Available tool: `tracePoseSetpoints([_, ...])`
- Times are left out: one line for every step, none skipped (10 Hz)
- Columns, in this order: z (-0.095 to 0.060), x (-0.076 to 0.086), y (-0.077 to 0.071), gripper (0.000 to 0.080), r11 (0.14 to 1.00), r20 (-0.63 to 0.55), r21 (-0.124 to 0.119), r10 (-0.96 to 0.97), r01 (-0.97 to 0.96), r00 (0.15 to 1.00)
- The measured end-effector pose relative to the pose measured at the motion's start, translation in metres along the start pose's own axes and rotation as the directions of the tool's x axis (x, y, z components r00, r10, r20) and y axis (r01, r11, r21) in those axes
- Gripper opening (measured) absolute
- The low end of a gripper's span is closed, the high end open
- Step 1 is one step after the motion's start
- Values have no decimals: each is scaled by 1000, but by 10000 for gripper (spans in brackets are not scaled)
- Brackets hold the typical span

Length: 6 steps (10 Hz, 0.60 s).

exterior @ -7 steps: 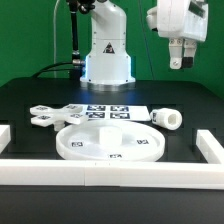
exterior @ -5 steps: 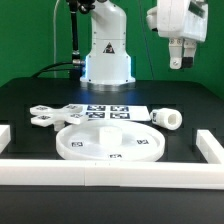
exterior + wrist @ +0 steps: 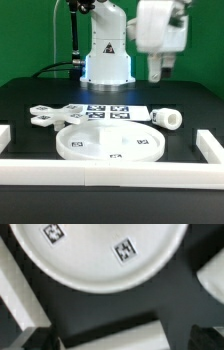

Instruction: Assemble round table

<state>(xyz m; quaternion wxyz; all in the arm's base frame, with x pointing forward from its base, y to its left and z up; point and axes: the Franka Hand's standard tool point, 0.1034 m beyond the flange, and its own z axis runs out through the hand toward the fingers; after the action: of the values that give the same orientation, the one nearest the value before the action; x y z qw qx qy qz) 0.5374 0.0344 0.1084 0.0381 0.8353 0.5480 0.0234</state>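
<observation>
By my judgement nothing is joined yet: all three parts lie loose on the bench (image 3: pixel 30 92). The round disc (image 3: pixel 108 143) lies flat (rim up). The short leg (image 3: pixel 167 118) lies on its side just beyond the disc, toward the exterior view's right, and the cross-shaped foot (image 3: pixel 50 115) lies beyond it toward the left. The gripper (image 3: pixel 160 76) hangs high off to the right of the disc, fingers spread and empty.

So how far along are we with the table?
Done: nothing is joined yet. The disc, leg and foot all lie apart on the table. In hand: nothing; the claw hangs empty, high above the table. Left: every step, picking up and joining all three parts.
</observation>
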Motion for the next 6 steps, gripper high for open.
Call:
tracePoseSetpoints([11,-13,7,650,1000,3,7,-19,19,1000])
tracePoseSetpoints([22,-25,15,650,999,2,12,-34,34,999])
tracePoseSetpoints([32,-33,19,650,999,5,23,-33,33,999])
tracePoseSetpoints([38,-40,21,650,999,4,27,-42,42,999])
tracePoseSetpoints([42,-44,21,650,999,4,30,-38,38,999])
tracePoseSetpoints([49,-49,20,650,998,5,39,-49,49,999])
